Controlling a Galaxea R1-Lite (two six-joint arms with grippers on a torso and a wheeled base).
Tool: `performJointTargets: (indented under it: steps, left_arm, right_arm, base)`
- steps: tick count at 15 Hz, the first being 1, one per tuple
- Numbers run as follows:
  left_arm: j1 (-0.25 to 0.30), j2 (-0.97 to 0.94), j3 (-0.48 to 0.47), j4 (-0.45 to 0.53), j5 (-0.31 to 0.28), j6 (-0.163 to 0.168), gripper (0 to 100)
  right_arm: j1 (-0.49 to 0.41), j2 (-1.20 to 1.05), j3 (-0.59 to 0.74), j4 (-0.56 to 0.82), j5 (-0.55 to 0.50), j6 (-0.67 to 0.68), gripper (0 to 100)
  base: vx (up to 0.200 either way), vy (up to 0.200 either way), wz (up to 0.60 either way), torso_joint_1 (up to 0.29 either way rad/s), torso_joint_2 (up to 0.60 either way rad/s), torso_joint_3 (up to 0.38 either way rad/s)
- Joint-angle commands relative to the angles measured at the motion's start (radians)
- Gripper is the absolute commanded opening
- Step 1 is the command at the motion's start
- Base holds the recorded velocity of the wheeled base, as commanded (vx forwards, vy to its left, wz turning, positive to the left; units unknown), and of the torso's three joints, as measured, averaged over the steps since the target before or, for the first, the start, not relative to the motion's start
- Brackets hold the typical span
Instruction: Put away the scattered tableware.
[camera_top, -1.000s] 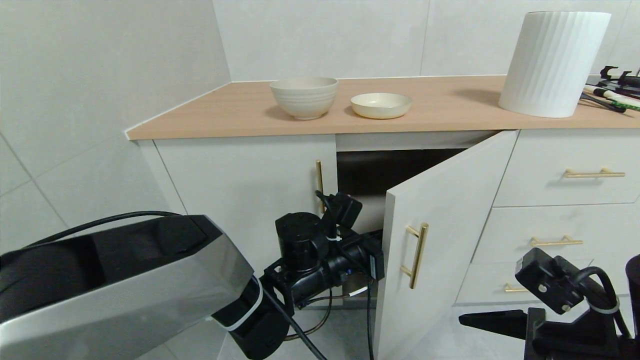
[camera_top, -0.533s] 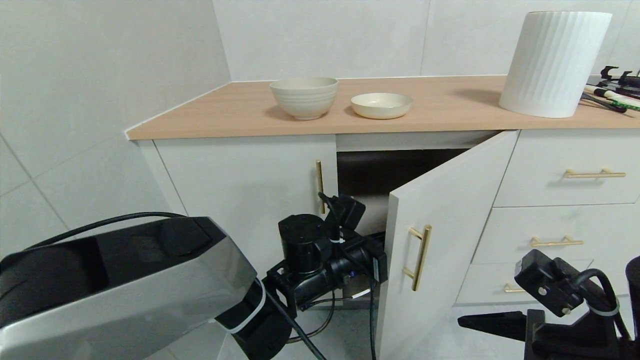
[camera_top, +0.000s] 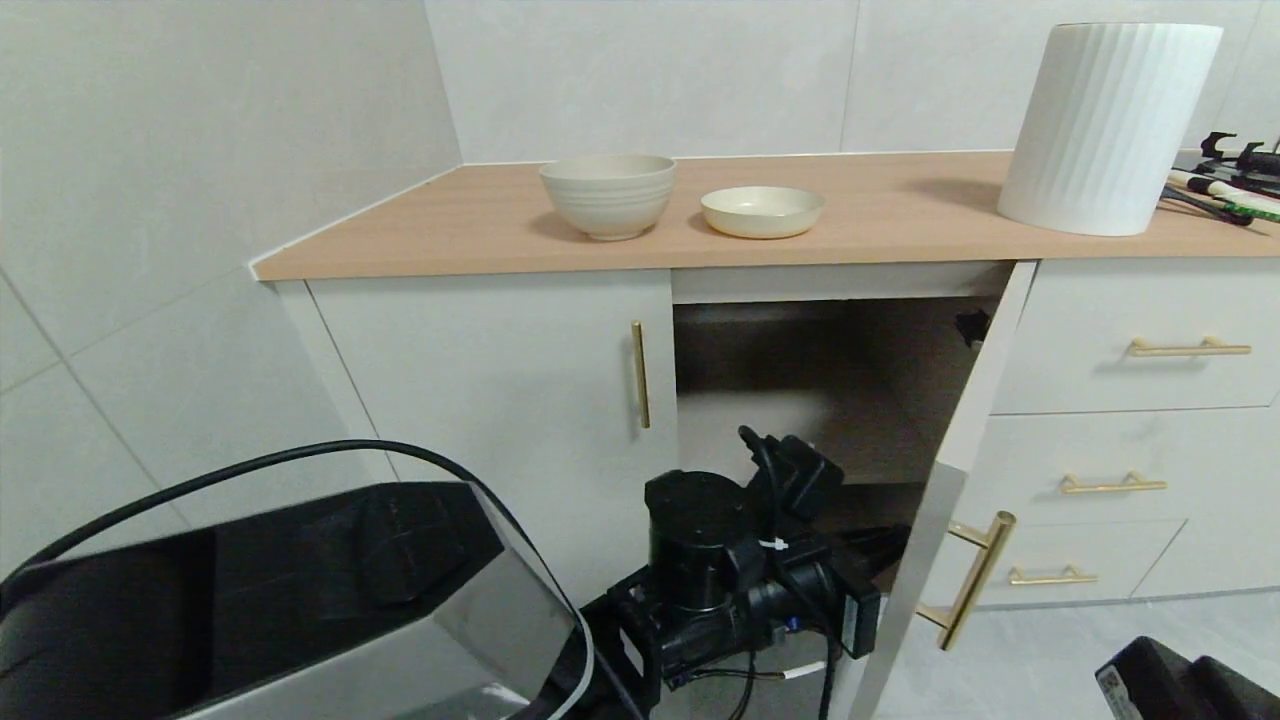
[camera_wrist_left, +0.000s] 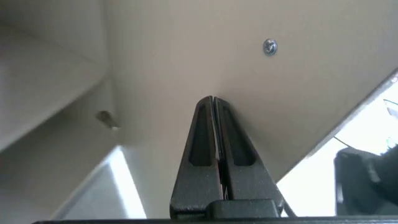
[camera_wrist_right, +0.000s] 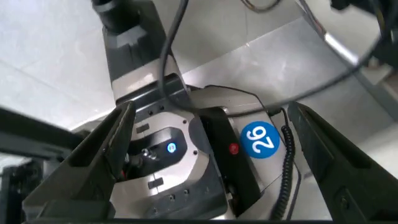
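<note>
A cream bowl (camera_top: 607, 194) and a shallow cream dish (camera_top: 762, 211) stand side by side on the wooden countertop (camera_top: 420, 235). Below them the right cabinet door (camera_top: 955, 470) hangs wide open, showing a dark shelf space (camera_top: 800, 390). My left arm (camera_top: 740, 575) is low in front of that opening. Its gripper (camera_wrist_left: 213, 101) is shut with nothing in it, and the tips rest against the door's inner face (camera_wrist_left: 280, 106). My right gripper (camera_wrist_right: 211, 111) is open and empty, low down and pointing at the floor; its arm (camera_top: 1175, 682) shows at the bottom right of the head view.
A tall white ribbed container (camera_top: 1105, 125) stands on the counter's right part, with several utensils (camera_top: 1225, 185) beyond it. The left door (camera_top: 490, 400) is closed. Drawers with gold handles (camera_top: 1188, 348) lie right of the open door. Tiled walls close the left side.
The cabinet door has swung from half open to wide open. My left arm moved right and down along with it. The right arm shifted sideways, nearly leaving the head view.
</note>
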Motion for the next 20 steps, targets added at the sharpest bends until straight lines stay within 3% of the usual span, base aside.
performJointTargets:
  steps: [1,4,6,10,15,16,18,20]
  left_arm:
    - [-0.06,0.001,-0.046,0.035,0.0,0.001,0]
    - [-0.182,-0.013,-0.106,0.126,0.0,0.002,0]
    - [-0.182,-0.014,-0.096,0.126,0.007,0.001,0]
    - [-0.121,-0.102,-0.015,0.126,0.025,-0.001,0]
    - [0.131,-0.373,0.272,0.13,0.02,0.001,0]
    - [0.203,-0.46,0.362,0.13,0.02,0.013,0]
    - [0.287,-0.595,0.48,0.147,0.02,0.042,0]
    - [0.361,-0.717,0.537,0.218,0.02,0.044,0]
  right_arm:
    - [0.009,-0.022,0.013,-0.001,0.007,-0.01,100]
    - [0.014,-0.039,0.028,-0.006,0.076,-0.015,100]
    - [0.014,-0.039,0.028,-0.009,0.076,-0.014,100]
    - [0.012,-0.04,0.023,-0.012,0.074,-0.014,100]
    - [-0.107,0.015,-0.056,-0.052,-0.05,0.022,100]
    - [-0.115,0.032,-0.084,-0.053,-0.09,0.054,100]
    - [-0.12,0.066,-0.136,-0.055,-0.164,0.082,100]
    - [-0.126,0.125,-0.188,-0.061,-0.248,0.083,100]
  base:
    - [0.0,0.0,0.0,0.0,0.0,0.0]
    - [0.0,0.0,0.0,0.0,0.0,0.0]
    - [0.0,0.0,0.0,0.0,0.0,0.0]
    - [0.0,0.0,0.0,0.0,0.0,0.0]
    - [0.0,0.0,0.0,0.0,0.0,0.0]
    - [0.0,0.0,0.0,0.0,0.0,0.0]
    - [0.0,0.0,0.0,0.0,0.0,0.0]
    - [0.0,0.0,0.0,0.0,0.0,0.0]
